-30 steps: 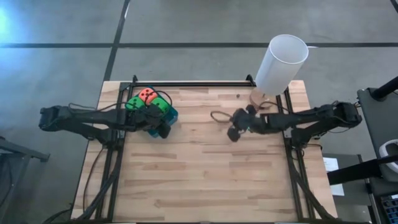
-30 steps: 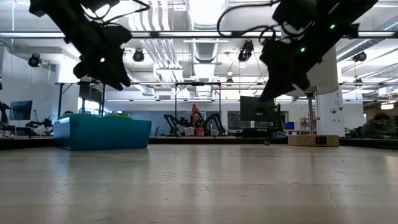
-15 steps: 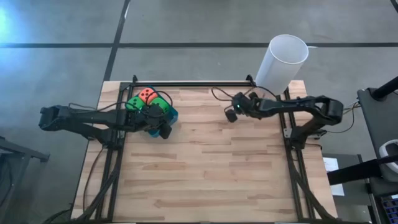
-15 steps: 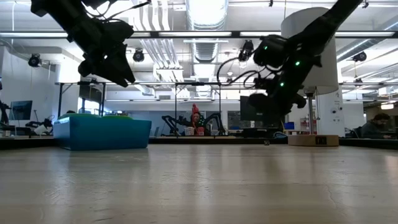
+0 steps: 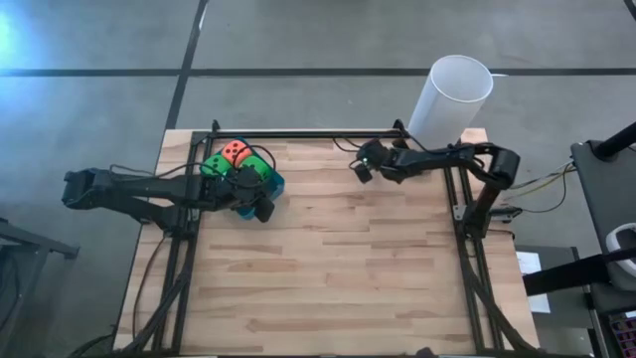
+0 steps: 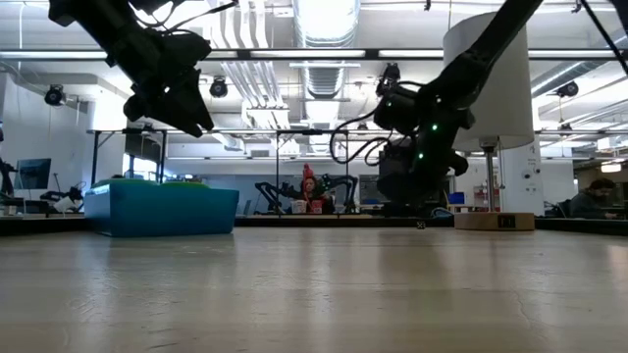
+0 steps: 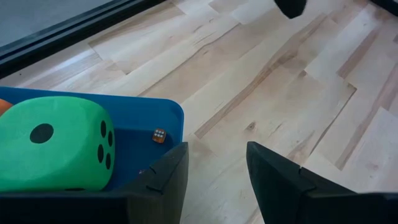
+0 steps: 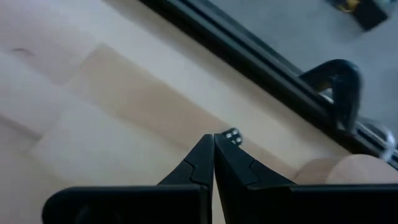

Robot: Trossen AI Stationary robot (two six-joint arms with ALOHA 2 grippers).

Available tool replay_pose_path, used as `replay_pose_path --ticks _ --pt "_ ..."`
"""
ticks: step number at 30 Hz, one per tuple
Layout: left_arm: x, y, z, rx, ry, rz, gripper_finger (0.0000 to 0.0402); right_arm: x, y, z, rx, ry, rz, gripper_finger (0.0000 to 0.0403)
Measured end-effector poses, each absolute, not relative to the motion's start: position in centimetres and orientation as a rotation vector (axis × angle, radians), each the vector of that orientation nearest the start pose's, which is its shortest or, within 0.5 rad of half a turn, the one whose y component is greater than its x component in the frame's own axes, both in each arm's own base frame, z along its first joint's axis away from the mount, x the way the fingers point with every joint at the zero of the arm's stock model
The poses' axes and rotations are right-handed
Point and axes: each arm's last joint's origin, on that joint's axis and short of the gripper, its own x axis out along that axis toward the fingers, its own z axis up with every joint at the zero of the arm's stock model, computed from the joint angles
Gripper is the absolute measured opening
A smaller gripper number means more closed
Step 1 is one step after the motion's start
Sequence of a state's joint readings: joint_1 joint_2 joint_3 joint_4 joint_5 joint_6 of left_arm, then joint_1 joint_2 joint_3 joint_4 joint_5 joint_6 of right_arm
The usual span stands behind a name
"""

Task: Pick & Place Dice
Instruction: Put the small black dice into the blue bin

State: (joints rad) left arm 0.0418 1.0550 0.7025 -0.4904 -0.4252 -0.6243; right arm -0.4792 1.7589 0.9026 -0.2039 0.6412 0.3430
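light: bright, even, from ceiling strip lights point(image 6: 324, 20) | glare: pale patch on floor point(image 5: 15, 40) | shadows: soft | blur: right wrist view smeared | low view: near tabletop point(image 6: 314, 294) unfocused

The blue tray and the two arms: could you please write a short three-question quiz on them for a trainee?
1. True or false: a green die lies in the blue tray.
2. The jaws of the left gripper are: A open and empty; B shut on a die; C shut on the tray's rim.
3. Fill in: the jaws of the right gripper, near the far edge of the table, are ____.
Key: 1 true; 2 A; 3 shut.
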Motion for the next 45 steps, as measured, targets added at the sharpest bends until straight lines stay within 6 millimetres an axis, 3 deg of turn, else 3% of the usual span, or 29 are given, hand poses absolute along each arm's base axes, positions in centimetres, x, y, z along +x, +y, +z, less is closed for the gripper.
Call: replay_pose_path --ticks 16,32,45 --pt "20.2 2.0 23.4 -0.415 0.665 0.679 0.0165 27.4 -18.9 11.2 0.164 0.996 -1.331 0.0008" --pt "20.2 2.0 23.4 -0.417 0.665 0.680 0.0164 28.2 -18.2 11.5 0.161 1.017 -1.241 0.0008" --pt "20.2 2.0 23.4 -0.417 0.665 0.680 0.0166 30.7 -16.0 12.4 0.173 0.987 -1.077 0.0008"
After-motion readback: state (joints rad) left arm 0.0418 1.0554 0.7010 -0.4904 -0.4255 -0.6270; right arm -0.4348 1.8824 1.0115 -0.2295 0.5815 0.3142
